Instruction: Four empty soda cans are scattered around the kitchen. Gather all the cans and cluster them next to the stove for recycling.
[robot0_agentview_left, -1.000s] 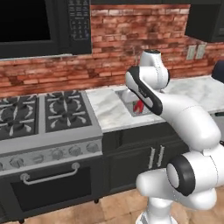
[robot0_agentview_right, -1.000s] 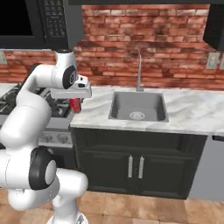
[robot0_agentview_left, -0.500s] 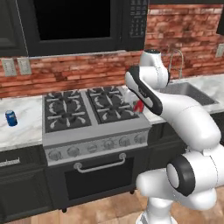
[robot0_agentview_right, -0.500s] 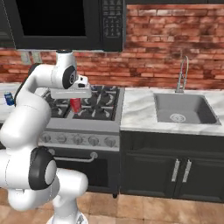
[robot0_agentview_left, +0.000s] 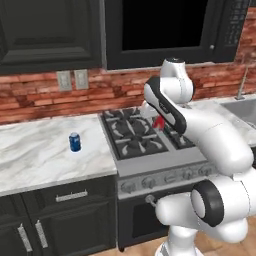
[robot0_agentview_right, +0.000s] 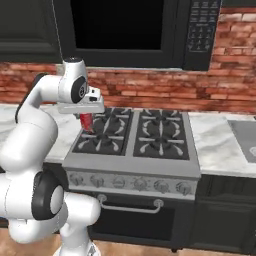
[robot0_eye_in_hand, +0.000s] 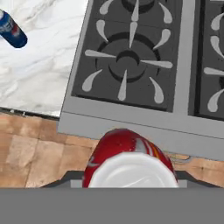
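My gripper (robot0_agentview_right: 86, 116) is shut on a red soda can (robot0_agentview_right: 87, 123) and holds it upright in front of the burners of the stove (robot0_agentview_right: 130, 170). From the left base camera the red can (robot0_agentview_left: 160, 123) shows just behind my forearm, over the stove's (robot0_agentview_left: 165, 172) black grates. The hand view looks down past the red can's silver top (robot0_eye_in_hand: 127, 162) onto a burner and the stove's front edge (robot0_eye_in_hand: 131, 127). A blue soda can (robot0_agentview_left: 74, 142) with a white band stands on the marble counter left of the stove; it is the blue can (robot0_eye_in_hand: 12, 29) at the top left of the hand view.
A black microwave (robot0_agentview_right: 125, 30) hangs over the stove. White marble counter (robot0_agentview_left: 35, 155) stretches left of the stove above dark cabinets. A sink (robot0_agentview_left: 245, 107) lies to the right. Wall outlets (robot0_agentview_left: 70, 80) sit on the red brick wall.
The base has driven left, so the views slid from the sink to the stove and the blue can came into sight. The gripper kept its hold on the red can.
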